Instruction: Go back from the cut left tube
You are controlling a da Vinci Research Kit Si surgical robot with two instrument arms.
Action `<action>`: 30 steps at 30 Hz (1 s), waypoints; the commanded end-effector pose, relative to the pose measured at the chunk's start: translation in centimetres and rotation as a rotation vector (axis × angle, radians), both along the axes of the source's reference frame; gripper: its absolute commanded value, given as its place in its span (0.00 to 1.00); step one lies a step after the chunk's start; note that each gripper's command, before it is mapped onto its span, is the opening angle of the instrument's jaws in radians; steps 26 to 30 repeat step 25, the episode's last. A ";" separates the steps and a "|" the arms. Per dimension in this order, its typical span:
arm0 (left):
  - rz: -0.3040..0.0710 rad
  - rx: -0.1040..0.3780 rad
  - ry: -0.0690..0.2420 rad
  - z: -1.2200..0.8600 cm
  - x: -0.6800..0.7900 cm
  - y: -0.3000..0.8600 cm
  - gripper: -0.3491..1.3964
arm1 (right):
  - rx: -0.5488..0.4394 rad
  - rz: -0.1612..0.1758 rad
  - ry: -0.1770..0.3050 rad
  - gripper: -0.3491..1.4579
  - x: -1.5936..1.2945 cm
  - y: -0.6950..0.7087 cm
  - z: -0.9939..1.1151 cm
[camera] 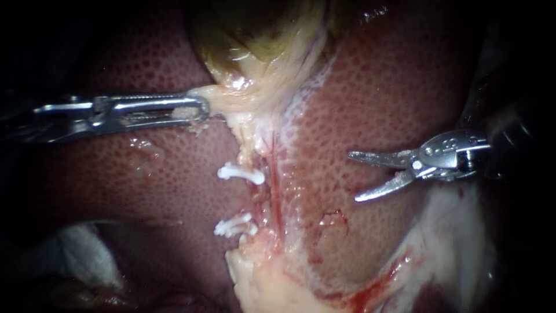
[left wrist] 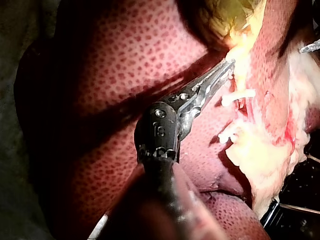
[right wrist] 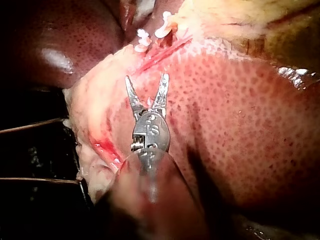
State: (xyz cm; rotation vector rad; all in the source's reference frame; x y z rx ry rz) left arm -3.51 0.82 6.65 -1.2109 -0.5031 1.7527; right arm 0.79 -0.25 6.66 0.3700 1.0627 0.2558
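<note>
Three white clips (camera: 240, 173) (camera: 234, 226) sit across the cut left tube (camera: 256, 197) below the yellow-green gallbladder (camera: 260, 40). A thin red tube (camera: 275, 191) runs just to their right. My right instrument (camera: 353, 177) hovers over the liver (camera: 394, 87), well to the right of the clips, its two blades open and empty. My left instrument (camera: 200, 110) is shut on the pale neck of the gallbladder, above the clips. The right wrist view shows the open blades (right wrist: 147, 82) short of the clips (right wrist: 165, 25). In the left wrist view the left instrument's jaws (left wrist: 220, 72) hold pale tissue.
Pale fatty tissue (camera: 260, 278) lies below the clips, with a bloody streak (camera: 376, 287) to its right. White gauze (camera: 81, 249) shows at the lower left. More pale tissue (camera: 457, 232) lies under the right instrument.
</note>
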 end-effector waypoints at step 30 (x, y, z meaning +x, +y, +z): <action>0.033 0.008 0.014 0.32 -0.35 -0.03 0.00 | -0.001 0.007 0.021 0.99 0.09 0.02 0.00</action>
